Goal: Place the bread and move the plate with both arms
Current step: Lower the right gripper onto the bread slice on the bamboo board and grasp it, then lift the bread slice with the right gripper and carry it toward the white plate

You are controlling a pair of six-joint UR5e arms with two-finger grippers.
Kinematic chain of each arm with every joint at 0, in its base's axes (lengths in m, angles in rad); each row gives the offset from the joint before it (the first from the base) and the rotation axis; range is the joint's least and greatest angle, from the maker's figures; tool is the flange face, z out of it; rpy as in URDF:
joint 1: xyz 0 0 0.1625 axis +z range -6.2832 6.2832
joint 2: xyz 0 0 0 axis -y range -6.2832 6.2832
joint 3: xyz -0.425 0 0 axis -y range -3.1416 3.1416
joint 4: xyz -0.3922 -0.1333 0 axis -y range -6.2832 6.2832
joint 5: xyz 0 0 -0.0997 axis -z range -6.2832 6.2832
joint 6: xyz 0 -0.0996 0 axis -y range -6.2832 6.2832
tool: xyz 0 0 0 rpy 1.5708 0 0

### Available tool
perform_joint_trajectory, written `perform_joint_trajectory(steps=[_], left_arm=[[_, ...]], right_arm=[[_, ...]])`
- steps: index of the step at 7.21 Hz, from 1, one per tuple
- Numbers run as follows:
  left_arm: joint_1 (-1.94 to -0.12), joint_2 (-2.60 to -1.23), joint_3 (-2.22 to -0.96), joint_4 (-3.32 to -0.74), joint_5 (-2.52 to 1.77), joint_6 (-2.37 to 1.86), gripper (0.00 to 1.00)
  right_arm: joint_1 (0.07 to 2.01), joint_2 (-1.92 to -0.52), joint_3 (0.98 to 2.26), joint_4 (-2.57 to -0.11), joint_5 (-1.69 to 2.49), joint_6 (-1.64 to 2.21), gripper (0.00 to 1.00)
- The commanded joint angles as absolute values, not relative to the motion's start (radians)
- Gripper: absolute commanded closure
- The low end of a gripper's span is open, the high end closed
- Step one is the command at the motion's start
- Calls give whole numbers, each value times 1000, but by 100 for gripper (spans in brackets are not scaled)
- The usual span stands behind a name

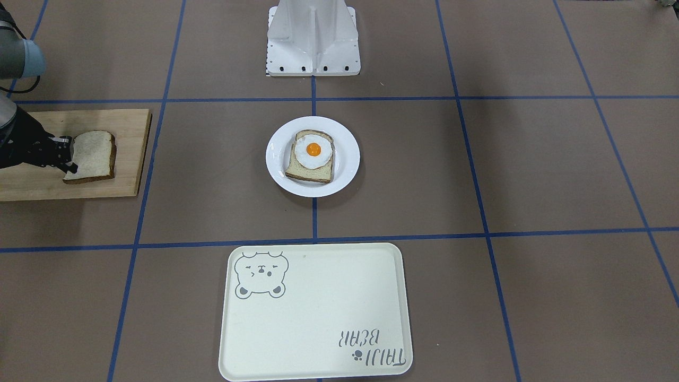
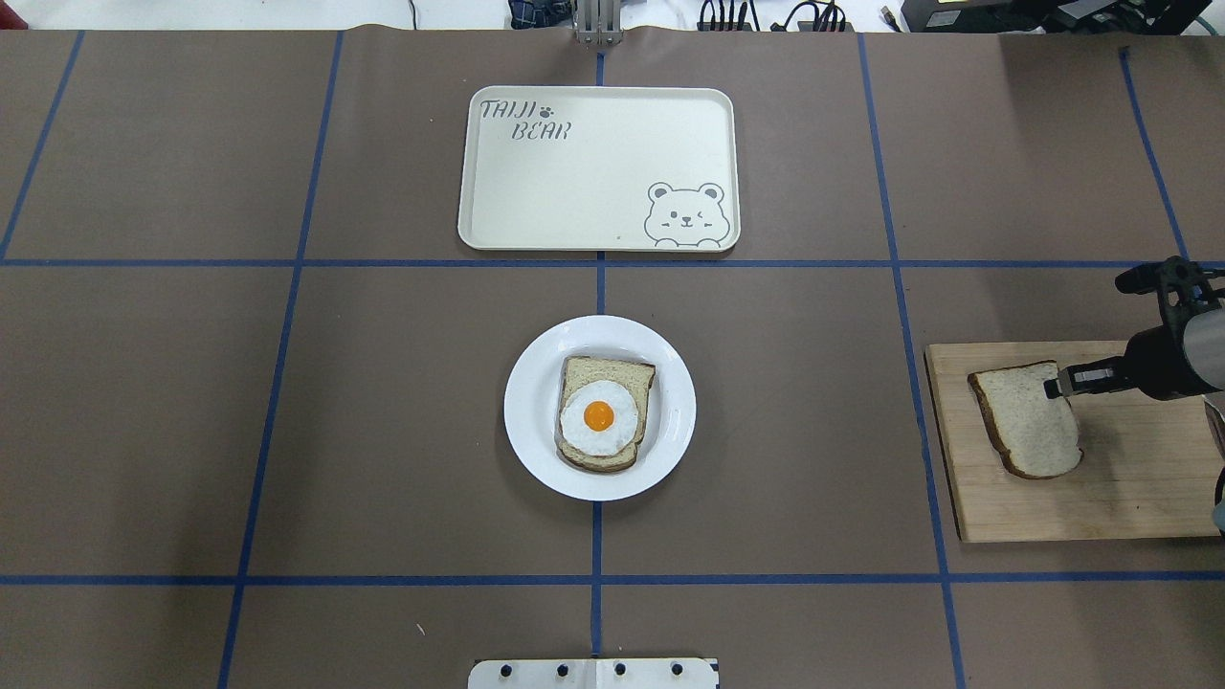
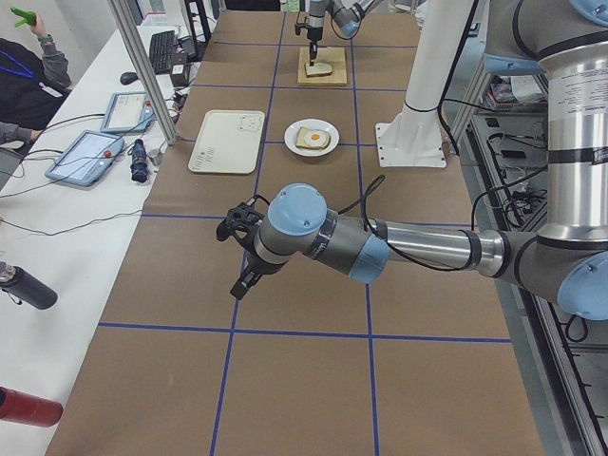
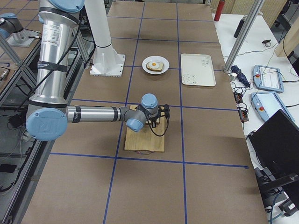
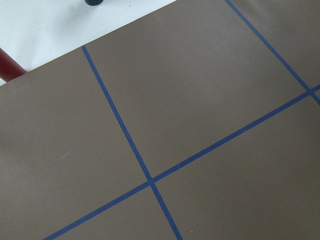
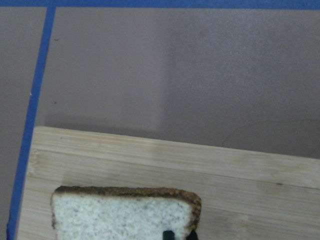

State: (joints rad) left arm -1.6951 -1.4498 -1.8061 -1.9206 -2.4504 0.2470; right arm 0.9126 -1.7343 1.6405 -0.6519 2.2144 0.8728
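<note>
The plain bread (image 1: pixel 94 155) lies on a wooden cutting board (image 1: pixel 127 159) at the table's right end. It also shows in the overhead view (image 2: pixel 1029 426) and the right wrist view (image 6: pixel 125 215). My right gripper (image 2: pixel 1056 387) reaches down from above, its fingertips (image 6: pixel 169 234) close together on the slice's crust corner. The slice is not lifted. The white plate (image 2: pixel 526 411) sits mid-table and holds a slice with a fried egg (image 2: pixel 601 416). My left gripper (image 3: pixel 239 280) hangs over bare table far to the left. I cannot tell if it is open or shut.
A cream bear tray (image 2: pixel 574 182) lies beyond the plate, on the far side from the robot's white base (image 1: pixel 313 42). Blue tape lines cross the brown table cover. Tablets and bottles lie on a white bench (image 3: pixel 57 218) past the table's far edge.
</note>
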Motion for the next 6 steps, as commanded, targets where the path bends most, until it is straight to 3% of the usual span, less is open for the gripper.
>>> perform_joint_trajectory(steps=[1,6], left_arm=[[-1695,-1450,-1804,-1921,-2450,247,1],[-1695,-1453,-1802,-1917,-2451,245,1]], right_arm=[[939,-1730,1654,-652,2273,871,100],[1166,-1674,1716,-650,2563,970,100]])
